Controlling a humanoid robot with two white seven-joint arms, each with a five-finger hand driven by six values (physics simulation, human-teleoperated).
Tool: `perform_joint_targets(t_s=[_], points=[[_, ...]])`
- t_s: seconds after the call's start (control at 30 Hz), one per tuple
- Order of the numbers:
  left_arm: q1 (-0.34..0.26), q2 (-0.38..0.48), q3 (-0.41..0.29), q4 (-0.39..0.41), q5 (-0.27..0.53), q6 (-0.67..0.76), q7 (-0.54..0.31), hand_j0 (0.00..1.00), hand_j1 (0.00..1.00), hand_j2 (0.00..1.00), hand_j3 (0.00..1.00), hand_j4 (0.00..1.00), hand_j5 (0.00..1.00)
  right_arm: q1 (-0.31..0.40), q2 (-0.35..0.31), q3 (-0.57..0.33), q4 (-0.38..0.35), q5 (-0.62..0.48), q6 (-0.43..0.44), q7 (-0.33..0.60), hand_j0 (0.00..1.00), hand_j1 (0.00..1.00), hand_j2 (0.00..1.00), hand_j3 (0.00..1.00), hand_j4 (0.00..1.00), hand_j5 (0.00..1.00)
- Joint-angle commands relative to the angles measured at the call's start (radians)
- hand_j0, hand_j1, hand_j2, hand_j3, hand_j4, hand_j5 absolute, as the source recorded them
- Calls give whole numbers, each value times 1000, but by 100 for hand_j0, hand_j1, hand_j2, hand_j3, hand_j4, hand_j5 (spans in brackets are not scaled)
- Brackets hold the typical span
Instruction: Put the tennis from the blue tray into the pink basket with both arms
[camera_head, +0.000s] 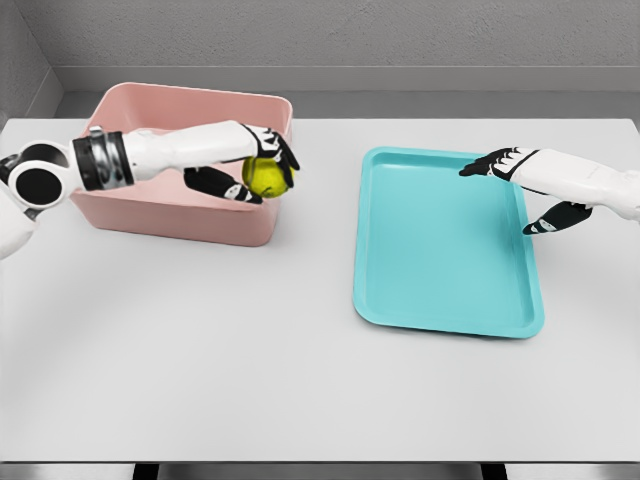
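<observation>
Tennis ball (266, 176) sits clasped in my left hand (250, 170), held over the pink basket (190, 215) at its right end. My right hand (530, 185) hovers slack-fingered, holding nothing, over the blue tray (440, 290) well right of that basket.

A white table (250, 350) fills most of the view, its surface evenly lit with soft shadows. Behind it runs a grey wall (350, 35) with a pale ledge (400, 75) along its base. A dark floor strip (310, 470) shows below the table's front edge.
</observation>
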Motion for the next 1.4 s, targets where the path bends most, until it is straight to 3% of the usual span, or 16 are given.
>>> perform_joint_targets(t_s=[0.0, 0.17, 0.83, 1.13, 1.37], points=[[0, 0, 11, 22, 7, 2, 4, 54, 54, 54, 54, 54, 54, 0, -1, -1, 0, -7, 2, 0, 100, 100, 100, 100, 100, 100], [0, -2, 13, 101, 10, 2, 21, 54, 54, 54, 54, 54, 54, 0, -1, 1, -2, -7, 2, 0, 100, 100, 100, 100, 100, 100], [0, -8, 47, 233, -17, 2, 10, 54, 54, 54, 54, 54, 54, 0, -1, 1, -2, -7, 2, 0, 100, 100, 100, 100, 100, 100], [-12, -71, 60, 374, -62, 2, 10, 54, 54, 54, 54, 54, 54, 0, -1, 1, -2, -7, 2, 0, 100, 100, 100, 100, 100, 100], [-14, -77, 62, 394, -62, 2, 12, 56, 56, 56, 56, 56, 56, 0, -1, 1, -2, -7, 2, 0, 100, 100, 100, 100, 100, 100]])
